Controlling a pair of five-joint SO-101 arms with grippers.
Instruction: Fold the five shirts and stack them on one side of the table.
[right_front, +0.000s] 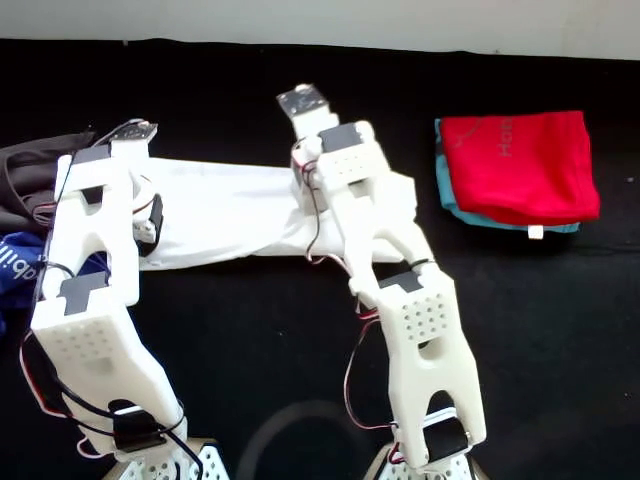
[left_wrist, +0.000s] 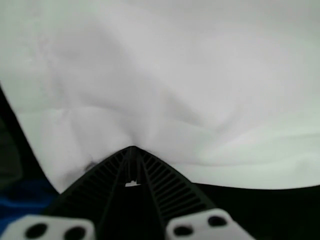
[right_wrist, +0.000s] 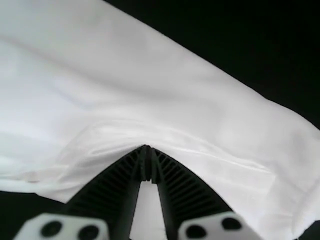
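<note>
Jaws of both arms pinched shut on white shirt (right_front: 230, 210); red shirt (right_front: 520, 165) lies atop teal shirt (right_front: 449, 203).

Legend: you see a plain white shirt (right_front: 230, 210) on the black table (right_front: 250, 325), a red shirt (right_front: 520, 165), a teal shirt (right_front: 444, 185), a blue shirt (right_front: 15, 250) with white lettering, and a dark grey shirt (right_front: 30, 175). Your left gripper (left_wrist: 131, 152) and right gripper (right_wrist: 146, 152) are black and ribbed, on white arms (right_front: 90, 335).

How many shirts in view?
5: white shirt spread mid-table, red shirt folded on a teal shirt at the right, dark shirt and blue shirt bunched at the left edge, partly hidden.
</note>
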